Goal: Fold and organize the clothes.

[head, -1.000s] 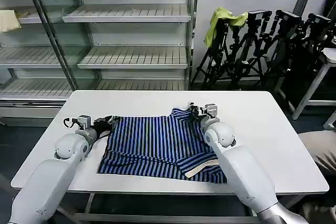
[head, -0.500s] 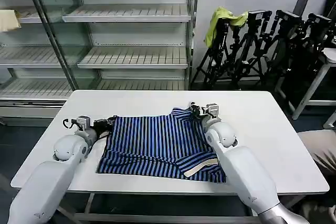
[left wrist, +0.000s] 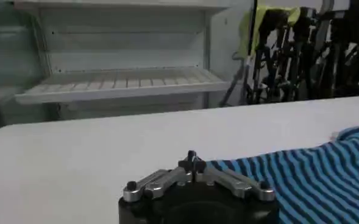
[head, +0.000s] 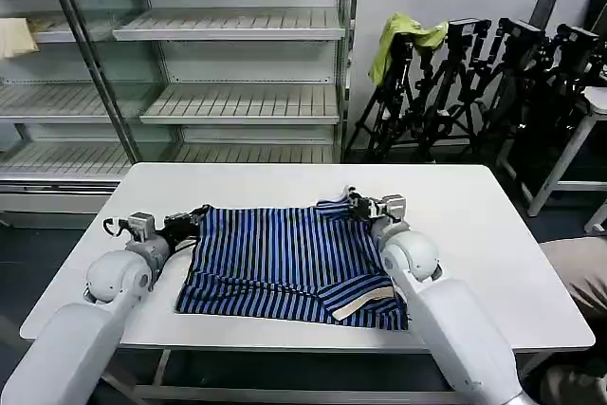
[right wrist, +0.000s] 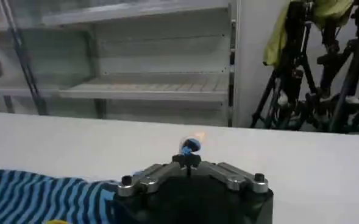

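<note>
Striped shirt (head: 285,258): mid-tabletop (head: 493,234), half-folded. Left end effector (head: 182,225) and right end effector (head: 358,204) each clamped on its far corners. Step: fold underway; next, carry both corners evenly.

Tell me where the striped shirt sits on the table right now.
In the head view the striped shirt lies on the white table, toward its near edge, between the left gripper at its far-left corner and the right gripper at its far-right corner.

one striped shirt (head: 285,258), one white table (head: 493,234), two hands (both robot's)
</note>
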